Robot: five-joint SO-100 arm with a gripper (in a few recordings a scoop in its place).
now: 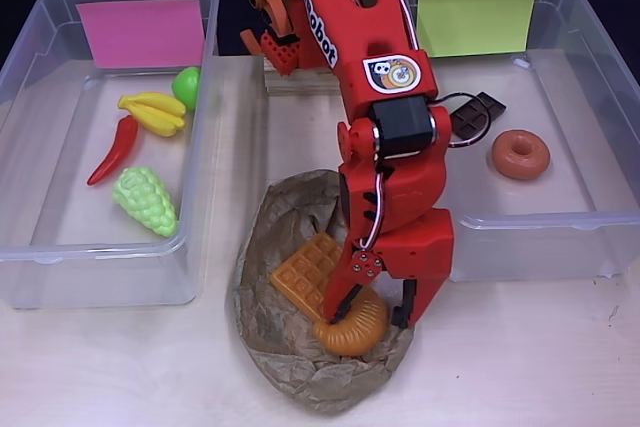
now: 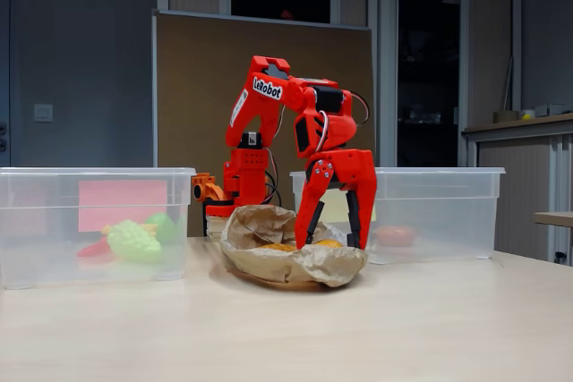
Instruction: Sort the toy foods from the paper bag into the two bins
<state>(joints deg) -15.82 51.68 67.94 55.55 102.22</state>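
Straddling the orange croissant (image 1: 352, 327), the claw (image 1: 370, 309) is partly open.

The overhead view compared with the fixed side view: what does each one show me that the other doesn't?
Overhead alone: the waffle flat in the bag, chocolate bar and donut in the yellow-labelled bin, and the chili and bananas laid out clearly. Side view alone: the claw reaching down inside the paper bag. Both: claw open around the croissant.
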